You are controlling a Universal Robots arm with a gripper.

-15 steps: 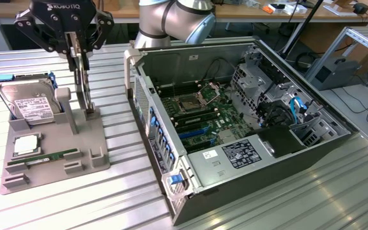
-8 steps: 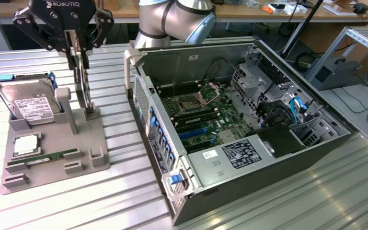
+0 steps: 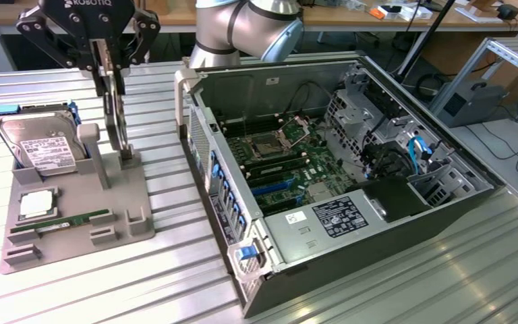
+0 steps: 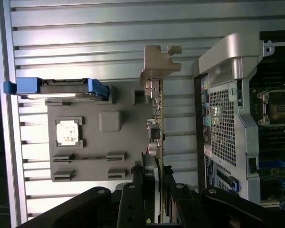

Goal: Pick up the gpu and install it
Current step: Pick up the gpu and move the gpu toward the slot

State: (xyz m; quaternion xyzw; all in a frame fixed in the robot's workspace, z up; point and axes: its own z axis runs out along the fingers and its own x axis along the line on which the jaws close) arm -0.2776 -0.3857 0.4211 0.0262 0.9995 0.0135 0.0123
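End effector (image 3: 110, 67) points straight down over the gpu (image 3: 117, 118), black links angled in toward it. Both fingers pinch the gpu's top edge, one on each face, pads touching it. Seen from the wrist, the end effector (image 4: 159, 190) has its fingers (image 4: 149, 180) clamped either side of the edge-on gpu (image 4: 159, 123). The silver arm (image 3: 241, 27) stands behind the gpu, toward the exterior view's right of it.

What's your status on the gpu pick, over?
Arm's end effector shut on gpu. It stands upright at gray holder, not in computer case. No obstruction between them.
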